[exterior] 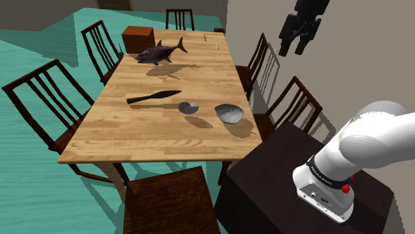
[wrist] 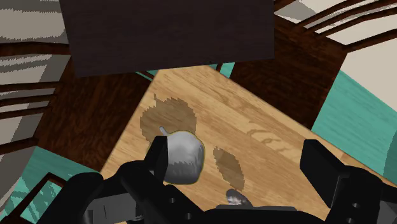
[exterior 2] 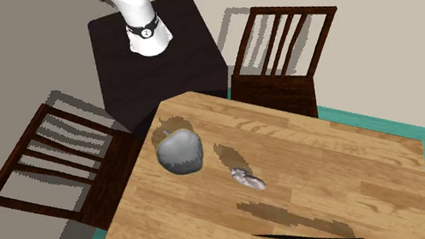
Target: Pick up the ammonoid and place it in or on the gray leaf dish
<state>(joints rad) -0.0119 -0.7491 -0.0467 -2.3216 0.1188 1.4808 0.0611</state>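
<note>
Hovering high above the wooden table (exterior: 153, 136), the black gripper (exterior: 293, 48) has its fingers spread apart, with nothing clasped between them. The small grey ammonoid (exterior: 188, 107) lies on the tabletop well below the fingers (untouched), just beside the gray leaf dish (exterior: 229, 113).

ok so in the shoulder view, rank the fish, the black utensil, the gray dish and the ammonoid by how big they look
1. fish, the bulkiest
2. black utensil, about as long as the fish but thin
3. gray dish
4. ammonoid
The fish lies farthest from the camera, so its lead is safe.
</note>
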